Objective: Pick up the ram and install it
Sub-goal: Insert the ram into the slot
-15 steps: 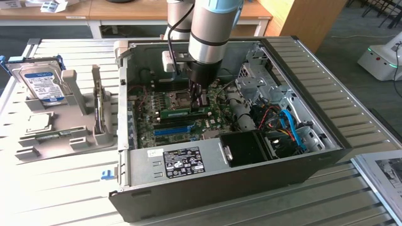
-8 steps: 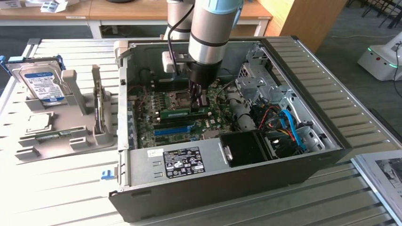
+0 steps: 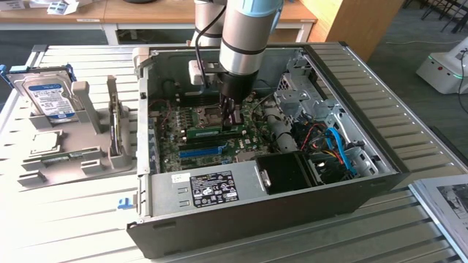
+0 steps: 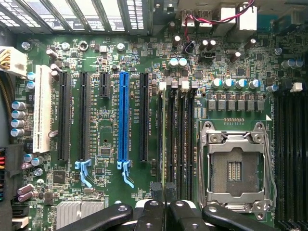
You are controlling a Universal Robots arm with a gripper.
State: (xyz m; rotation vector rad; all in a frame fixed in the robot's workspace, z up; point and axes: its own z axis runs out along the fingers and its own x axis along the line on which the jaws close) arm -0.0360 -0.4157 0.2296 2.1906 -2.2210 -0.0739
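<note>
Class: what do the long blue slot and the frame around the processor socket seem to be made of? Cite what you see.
Blue slot: likely moulded plastic, matte; even colour, with a lighter clip at one end. Socket frame: apparently bare metal, semi-glossy; silvery grey with bright glints.

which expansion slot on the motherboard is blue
The long blue slot, flanked by black slots; the rest are black, bar one white slot.

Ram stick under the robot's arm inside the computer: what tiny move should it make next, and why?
Probably press straight down a little. The end effector looks shut on the ram, which stands on edge along the memory slots beside the processor socket, so a gentle push would likely seat it.
</note>
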